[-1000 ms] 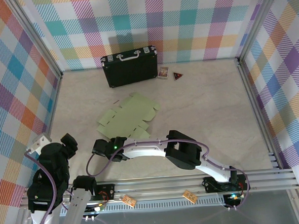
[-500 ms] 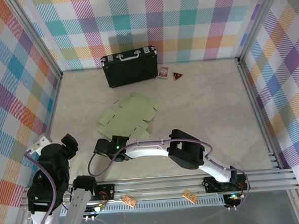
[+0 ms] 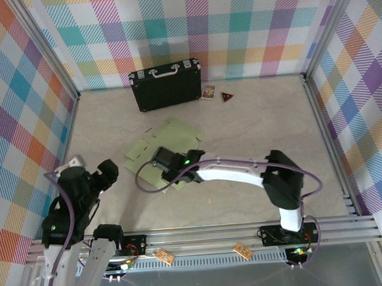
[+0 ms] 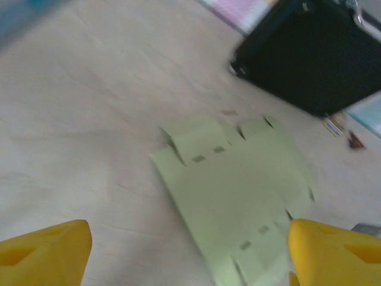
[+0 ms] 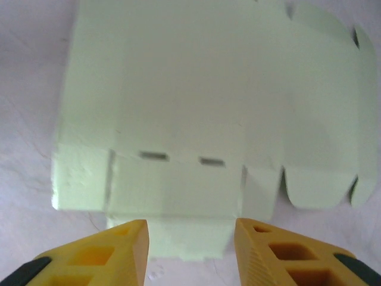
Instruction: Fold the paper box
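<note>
Overhead, the paper box (image 3: 174, 132) lies flat and unfolded on the table (image 3: 261, 126), a pale green cut-out with flaps, in front of the black case (image 3: 166, 86) that stands against the back wall. Right of the case lie a small card (image 3: 207, 92) and a dark triangular piece (image 3: 227, 97). The right arm reaches across from its base to the left, and the right gripper (image 3: 159, 159) sits over the near edge of the sheet, hiding part of it. The left gripper (image 3: 107, 171) hangs above bare table at the near left, apart from the sheet.

From the left wrist, somewhat blurred, the two yellow fingertips (image 4: 53, 247) stand far apart at the bottom corners with nothing held between them. The green sheet lies ahead of them, flat, with small slots and notched tabs along its edges, and the case lies beyond it.

From the right wrist, the sheet lies spread out directly below. The yellow fingers (image 5: 101, 250) are partly spread, one on either side of a small near tab. They do not touch the card, and no pinch on it shows.
</note>
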Tool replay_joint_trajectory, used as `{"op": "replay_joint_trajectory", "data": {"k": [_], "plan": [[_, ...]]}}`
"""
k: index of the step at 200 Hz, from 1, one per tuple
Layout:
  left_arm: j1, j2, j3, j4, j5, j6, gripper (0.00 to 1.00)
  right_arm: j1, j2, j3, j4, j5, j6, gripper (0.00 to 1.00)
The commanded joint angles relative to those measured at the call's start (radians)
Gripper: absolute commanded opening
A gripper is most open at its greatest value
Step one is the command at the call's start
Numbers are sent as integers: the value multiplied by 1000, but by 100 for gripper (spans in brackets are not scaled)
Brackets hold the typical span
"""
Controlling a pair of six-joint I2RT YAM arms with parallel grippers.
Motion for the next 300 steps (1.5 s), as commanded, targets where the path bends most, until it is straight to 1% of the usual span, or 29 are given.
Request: {"op": "replay_joint_trajectory", "data": {"k": [1, 22, 34, 55, 87, 102, 111, 120, 145, 167, 170, 178, 224, 257, 300], "plan": [[7, 59, -102, 101, 213, -110, 84, -77, -103, -100, 82, -200, 127, 44], [7, 44, -219, 171, 243, -144, 84, -138, -145, -177, 150, -316, 159, 44], [7, 45, -273, 198, 272, -156, 84, -180, -131, -187, 177, -394, 184, 35], [4, 42, -357, 266, 333, -185, 83, -249, -66, -149, 184, -548, 223, 32], [3, 70, -428, 341, 336, -216, 83, -269, 32, -69, 185, -555, 207, 32], [2, 114, -460, 418, 372, -219, 83, -290, 84, -28, 185, -625, 245, 31], [2, 139, -477, 472, 400, -222, 81, -301, 118, -4, 192, -668, 272, 30], [0, 162, -488, 512, 408, -228, 79, -303, 143, 10, 197, -679, 281, 30], [-4, 212, -508, 569, 389, -220, 79, -307, 199, 53, 194, -672, 286, 28], [-6, 274, -536, 617, 398, -220, 79, -308, 221, 60, 221, -724, 298, 28], [-8, 283, -542, 655, 401, -223, 80, -309, 225, 61, 222, -729, 300, 27], [-8, 306, -556, 685, 405, -226, 79, -309, 235, 63, 226, -732, 304, 27], [-20, 371, -578, 748, 381, -225, 79, -327, 295, 93, 194, -737, 351, 23], [-34, 404, -571, 785, 369, -229, 79, -329, 301, 86, 198, -747, 358, 23], [-68, 485, -572, 890, 361, -264, 80, -331, 303, 63, 211, -763, 373, 22]]}}
